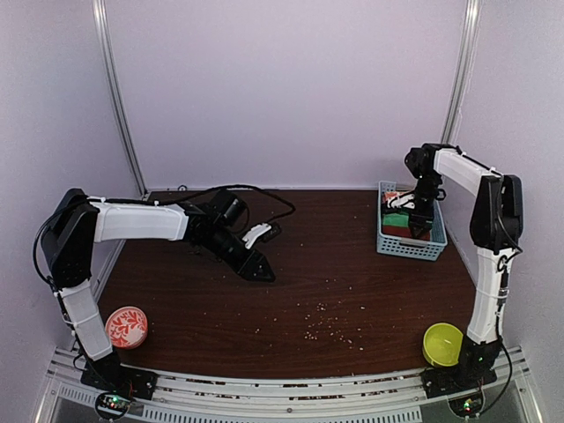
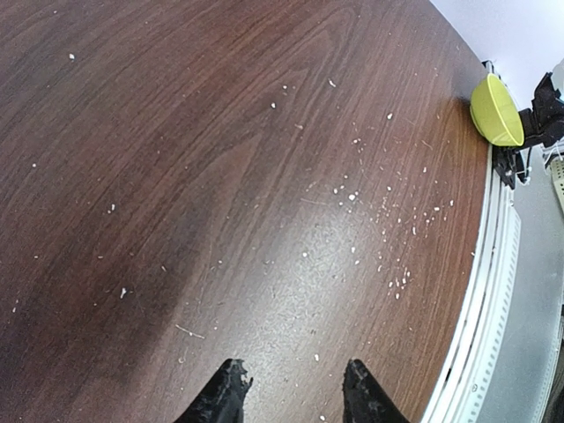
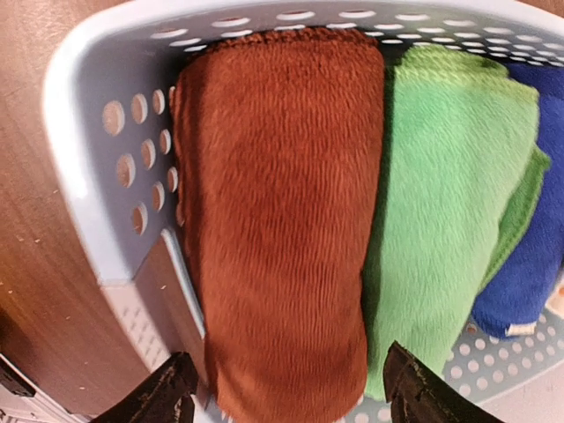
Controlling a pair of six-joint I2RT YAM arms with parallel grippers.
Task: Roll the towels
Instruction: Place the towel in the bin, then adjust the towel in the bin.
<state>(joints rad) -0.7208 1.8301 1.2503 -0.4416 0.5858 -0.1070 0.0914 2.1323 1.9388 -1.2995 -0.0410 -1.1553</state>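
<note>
Left arm [image 1: 141, 220] reaches out from its base: upper link leaning back, white forearm running almost level toward the middle, wrist bent down at the end. Left gripper [image 1: 257, 266] points down and forward, its two dark fingers [image 2: 225, 392] parted with nothing between them. Right arm [image 1: 485, 282] stands tall, elbow high, forearm folding over to the left. Right gripper [image 1: 420, 222] hangs straight down, fingers [image 3: 159, 397] spread wide, clamped on nothing.

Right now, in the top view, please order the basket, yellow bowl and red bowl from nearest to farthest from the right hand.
1. Basket: under the right hand, far right.
2. Yellow bowl: near edge, right.
3. Red bowl: near edge, left.
</note>
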